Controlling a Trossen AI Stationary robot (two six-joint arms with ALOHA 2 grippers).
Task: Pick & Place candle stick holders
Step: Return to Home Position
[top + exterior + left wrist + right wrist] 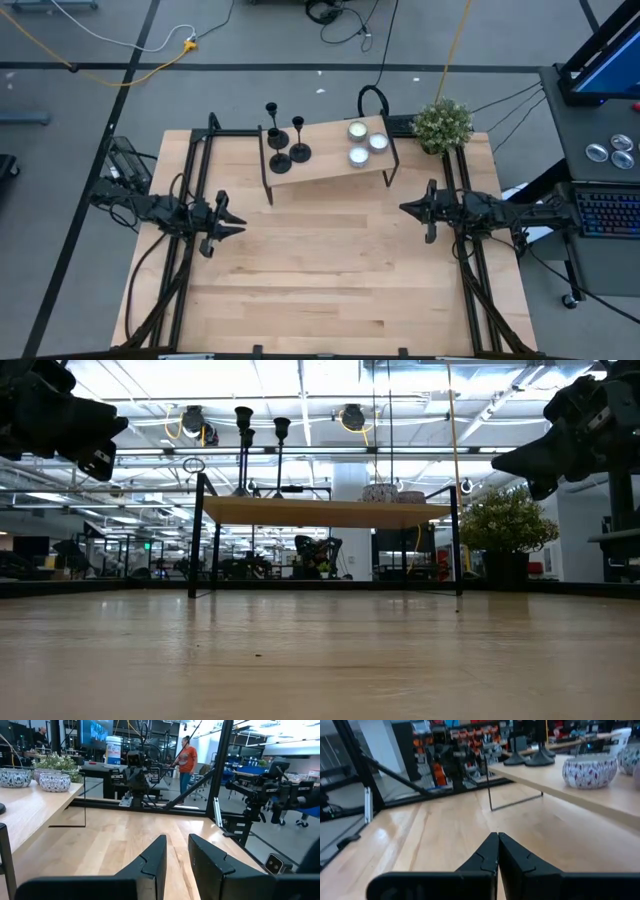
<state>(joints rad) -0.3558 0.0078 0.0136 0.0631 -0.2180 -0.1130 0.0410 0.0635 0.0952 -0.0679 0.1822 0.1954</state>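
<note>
Sharing the shelf (325,163) with candle stick holders (281,160), three candles (378,142)

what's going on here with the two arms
Nothing is being handled right now. Three black candle stick holders stand on the left end of the small shelf at the back of the table, three candles on its right end. The left hand, open, and the right hand, shut, hang empty over the table's two sides.
</note>
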